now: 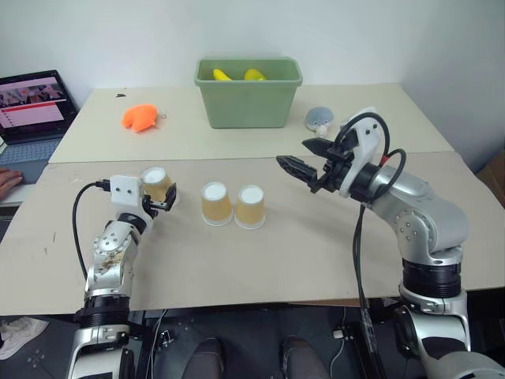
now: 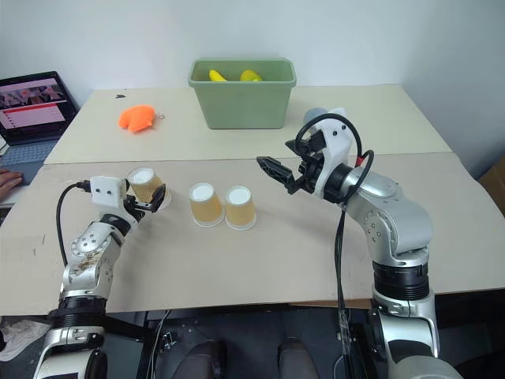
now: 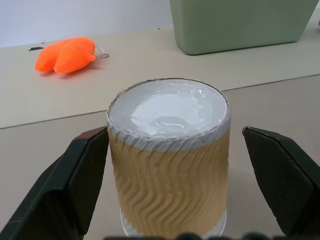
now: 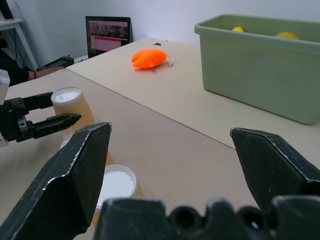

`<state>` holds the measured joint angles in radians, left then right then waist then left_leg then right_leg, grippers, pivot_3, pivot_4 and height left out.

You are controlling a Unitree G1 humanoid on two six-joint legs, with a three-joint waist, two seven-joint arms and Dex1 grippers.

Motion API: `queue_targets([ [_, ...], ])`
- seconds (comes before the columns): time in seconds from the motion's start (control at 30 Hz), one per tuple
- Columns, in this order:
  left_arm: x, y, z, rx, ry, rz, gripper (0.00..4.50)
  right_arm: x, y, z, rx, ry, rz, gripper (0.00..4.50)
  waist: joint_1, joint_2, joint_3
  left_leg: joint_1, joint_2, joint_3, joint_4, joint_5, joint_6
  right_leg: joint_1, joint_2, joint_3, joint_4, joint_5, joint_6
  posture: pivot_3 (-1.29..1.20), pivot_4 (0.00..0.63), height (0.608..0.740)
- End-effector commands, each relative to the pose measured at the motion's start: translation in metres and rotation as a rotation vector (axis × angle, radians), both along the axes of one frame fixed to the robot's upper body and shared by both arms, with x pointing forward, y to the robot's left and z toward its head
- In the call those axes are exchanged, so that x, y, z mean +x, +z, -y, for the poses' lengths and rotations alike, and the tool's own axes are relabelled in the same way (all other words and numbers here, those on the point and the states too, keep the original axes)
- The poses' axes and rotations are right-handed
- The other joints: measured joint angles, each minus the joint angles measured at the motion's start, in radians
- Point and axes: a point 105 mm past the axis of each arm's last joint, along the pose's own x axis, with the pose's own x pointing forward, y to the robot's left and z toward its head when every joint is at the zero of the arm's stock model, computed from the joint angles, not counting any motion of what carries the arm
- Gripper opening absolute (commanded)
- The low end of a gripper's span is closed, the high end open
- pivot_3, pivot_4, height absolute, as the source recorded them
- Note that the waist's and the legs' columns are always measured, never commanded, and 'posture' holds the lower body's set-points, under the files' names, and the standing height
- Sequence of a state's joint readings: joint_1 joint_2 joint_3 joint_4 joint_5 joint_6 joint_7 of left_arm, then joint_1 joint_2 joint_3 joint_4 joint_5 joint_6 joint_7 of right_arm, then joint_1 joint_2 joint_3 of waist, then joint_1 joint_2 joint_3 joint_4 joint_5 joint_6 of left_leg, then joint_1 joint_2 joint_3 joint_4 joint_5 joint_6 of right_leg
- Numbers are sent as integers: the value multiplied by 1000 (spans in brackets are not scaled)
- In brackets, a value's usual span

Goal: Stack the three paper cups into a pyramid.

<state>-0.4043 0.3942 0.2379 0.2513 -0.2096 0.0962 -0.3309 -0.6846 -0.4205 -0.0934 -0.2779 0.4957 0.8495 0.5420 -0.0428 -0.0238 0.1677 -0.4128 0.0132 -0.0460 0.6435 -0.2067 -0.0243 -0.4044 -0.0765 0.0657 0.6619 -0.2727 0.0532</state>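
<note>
my left claw (image 1: 160,197) is spread wide with the left cup (image 1: 155,184) standing upside down on the surface (image 1: 316,253) between the fingers; in my wrist view one finger (image 3: 85,170) sits just beside the cup wall, possibly brushing it, while the other finger is clearly off it, so nothing is clamped yet. the risk i see here is closing off-centre: the near finger would shove the cup sideways or tip it before the far one arrives, and squeezing hard could crush the thin paper wall. further right, the middle cup (image 1: 216,203) and its neighbour cup (image 1: 250,206) stand inverted and touching, ready as the base; carrying the third over too low could knock one and split the pair, and setting it off the seam would let it slide down. my right claw (image 1: 304,156) hangs open and empty above the surface to their right, near enough that a careless sweep could hit the base.
</note>
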Motion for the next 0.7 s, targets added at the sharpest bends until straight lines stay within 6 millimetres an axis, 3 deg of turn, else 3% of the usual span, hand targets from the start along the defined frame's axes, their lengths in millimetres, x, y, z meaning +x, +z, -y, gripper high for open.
queue_targets([
  [0.03,1,18,0,15,0,70,4500,-7,12,0,12,15,49,4438,0,0,0,0,0,0,0,0,0,0,0,0,0,0,0,0,150,732],
  [0.6,2,19,0,6,-1,67,4500,-4,6,-2,0,12,37,4438,0,0,0,-1,0,0,0,0,0,0,0,0,0,0,0,0,150,732],
  [0.7,2,18,0,7,0,64,3746,-4,4,-3,-7,15,33,4500,1,0,0,-1,0,0,0,0,0,0,0,0,0,0,0,0,150,732],
])
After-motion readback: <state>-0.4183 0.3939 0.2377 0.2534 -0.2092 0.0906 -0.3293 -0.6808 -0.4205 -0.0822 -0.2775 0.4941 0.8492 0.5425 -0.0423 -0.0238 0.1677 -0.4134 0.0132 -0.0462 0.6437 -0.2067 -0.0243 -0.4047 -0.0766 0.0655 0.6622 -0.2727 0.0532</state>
